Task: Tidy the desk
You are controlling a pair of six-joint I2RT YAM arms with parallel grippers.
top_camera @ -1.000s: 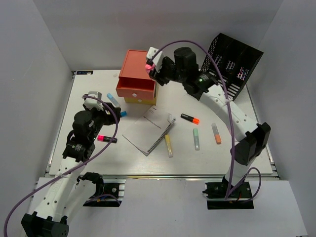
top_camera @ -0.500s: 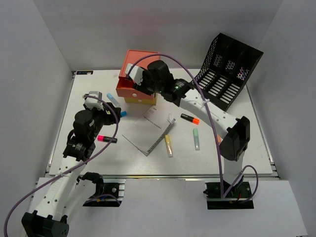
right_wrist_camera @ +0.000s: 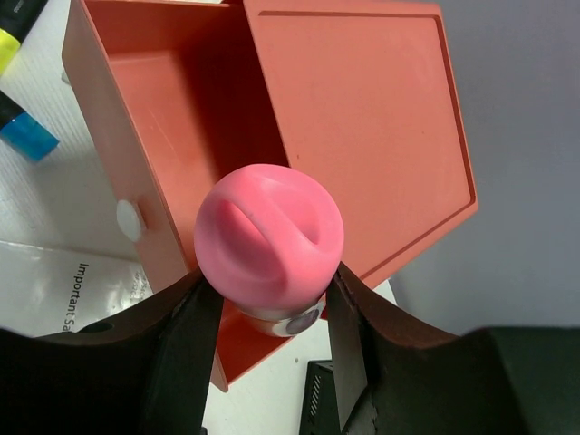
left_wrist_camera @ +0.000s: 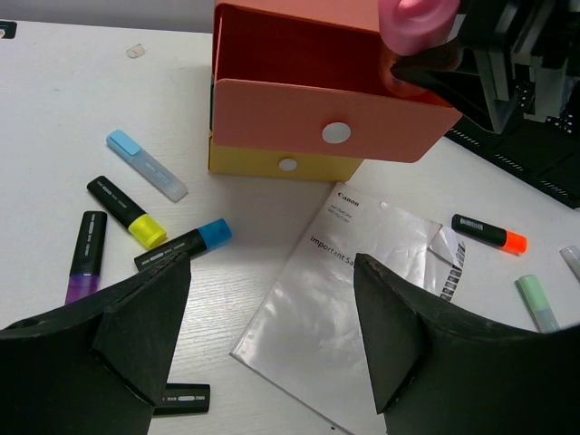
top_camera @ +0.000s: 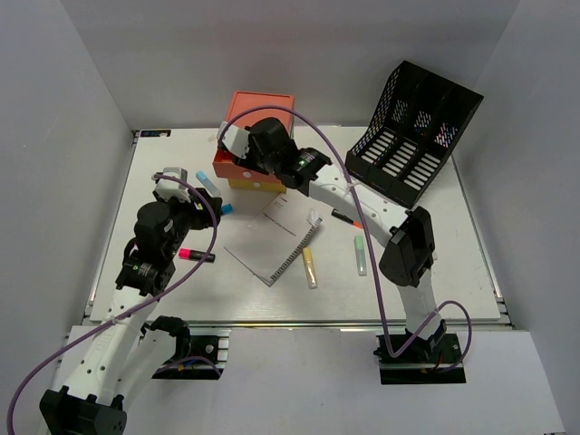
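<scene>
My right gripper (top_camera: 245, 154) is shut on a pink-capped bottle (right_wrist_camera: 269, 236), cap end toward the wrist camera. It hangs over the pulled-out orange drawer (right_wrist_camera: 154, 100) of the small drawer box (top_camera: 269, 104) at the back of the white desk (top_camera: 471, 272). The drawer looks empty inside. My left gripper (left_wrist_camera: 272, 263) stands open with nothing between its fingers, well above the desk over the corner of a white booklet (left_wrist_camera: 362, 290). From the left wrist view the pink-capped bottle (left_wrist_camera: 417, 14) shows above the drawer's front wall (left_wrist_camera: 317, 127).
Loose markers lie left of the booklet: light blue (left_wrist_camera: 145, 165), black-yellow (left_wrist_camera: 127, 201), black-blue (left_wrist_camera: 186, 245), purple (left_wrist_camera: 83, 258), and a pink one (top_camera: 195, 256). Yellow (top_camera: 310, 267), green (top_camera: 361, 256) and black-orange (left_wrist_camera: 489, 233) markers lie right. A black mesh file rack (top_camera: 417, 136) stands back right.
My right arm has swung left with the pink-capped bottle, from beside the box's right edge to over the open drawer. The left arm has not moved.
</scene>
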